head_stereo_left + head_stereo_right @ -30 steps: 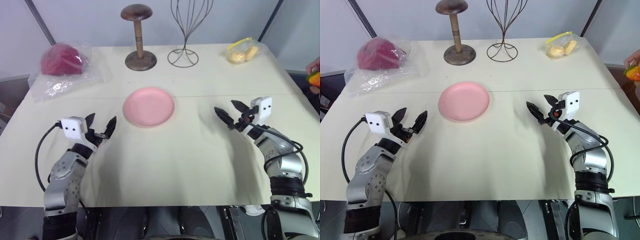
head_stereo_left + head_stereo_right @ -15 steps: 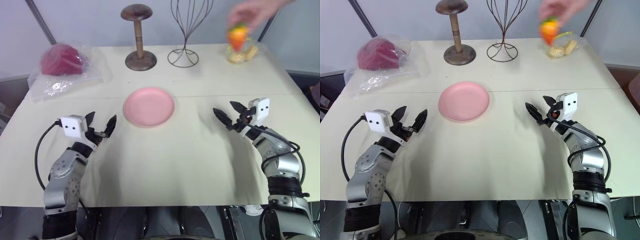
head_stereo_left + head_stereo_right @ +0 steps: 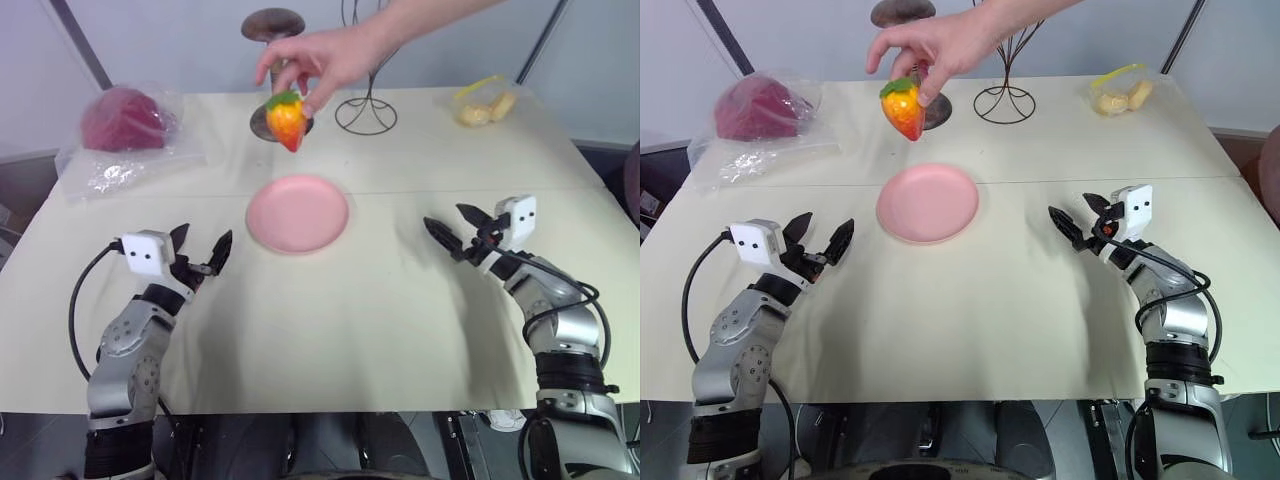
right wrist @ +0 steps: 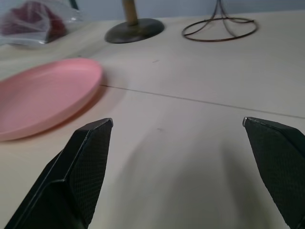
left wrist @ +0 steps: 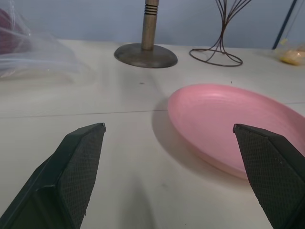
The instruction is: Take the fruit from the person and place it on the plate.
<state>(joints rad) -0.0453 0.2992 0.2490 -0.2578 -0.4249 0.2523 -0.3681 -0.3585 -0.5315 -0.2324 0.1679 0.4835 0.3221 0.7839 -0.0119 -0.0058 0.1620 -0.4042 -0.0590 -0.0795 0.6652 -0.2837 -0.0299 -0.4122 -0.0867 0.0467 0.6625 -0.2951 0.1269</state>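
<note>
A person's hand reaches in from the upper right and holds the orange-red fruit by its green top, in the air above the far edge of the pink plate. The plate lies flat at the table's middle. My left gripper rests low over the table to the plate's left, open and empty. My right gripper hovers to the plate's right, also open and empty, pointing toward the plate. Both grippers are well apart from the fruit.
A brown wooden stand and a wire stand sit at the back. A clear bag with a dark red lump lies far left, and a clear bag of pale yellow items far right. The table's near half is bare.
The person's hand has carried the fruit from the right edge, past the back right, leftward and down to above the plate. My right gripper has shifted slightly left; the left one has not visibly moved.
</note>
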